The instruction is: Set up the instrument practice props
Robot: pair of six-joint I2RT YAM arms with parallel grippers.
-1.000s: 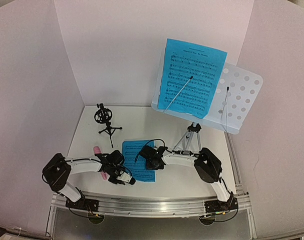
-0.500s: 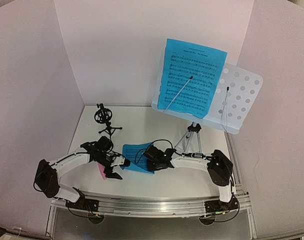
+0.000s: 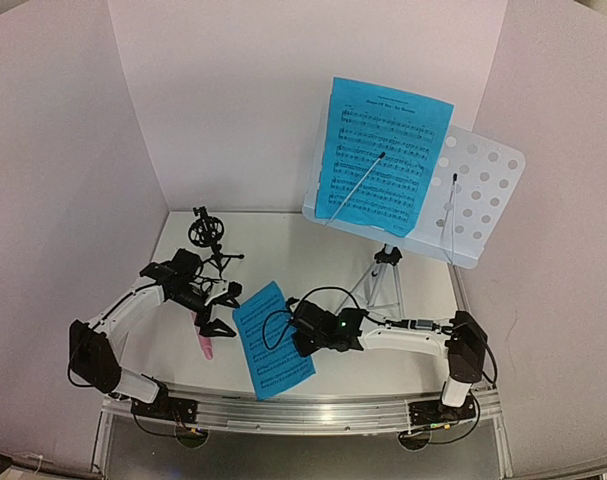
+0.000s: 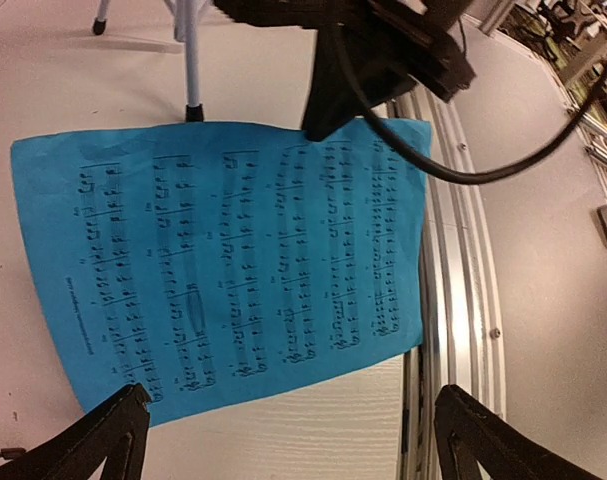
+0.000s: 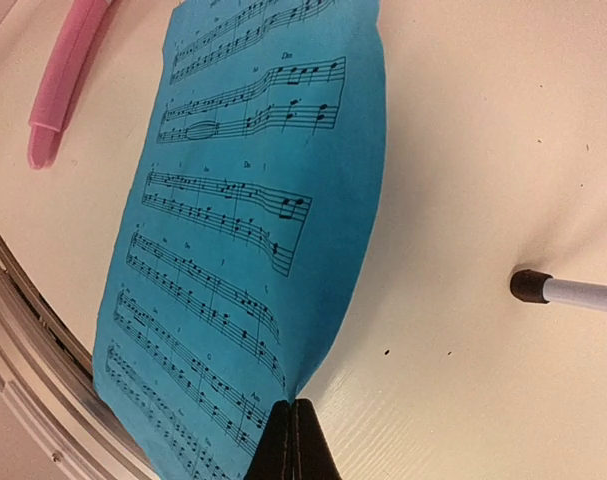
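White table (image 3: 283, 250); R gripper (image 5: 292, 408) pinches blue sheet (image 3: 271, 342) edge; L gripper (image 4: 288, 400) spread beside it

Silver music stand (image 3: 483, 200) holds one blue page (image 3: 383, 155); right gripper holds second blue page (image 3: 268, 340); pink microphone (image 3: 205, 343) rests near black tripod mount (image 3: 208, 238).

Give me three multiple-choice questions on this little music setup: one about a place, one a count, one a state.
1. Where is the pink stick microphone?
A. flat on the white table
B. held in the air
C. on the floor

2. How many blue sheet-music pages show?
A. one
B. two
C. four

3. The right gripper is:
A. wide open
B. shut on a blue page's edge
C. shut on the microphone

Answers:
1 A, it lies on the tabletop.
2 B, one leans on the perforated pale music stand, and the lower page is near the front.
3 B, its wrist view shows closed fingers pinching the paper.
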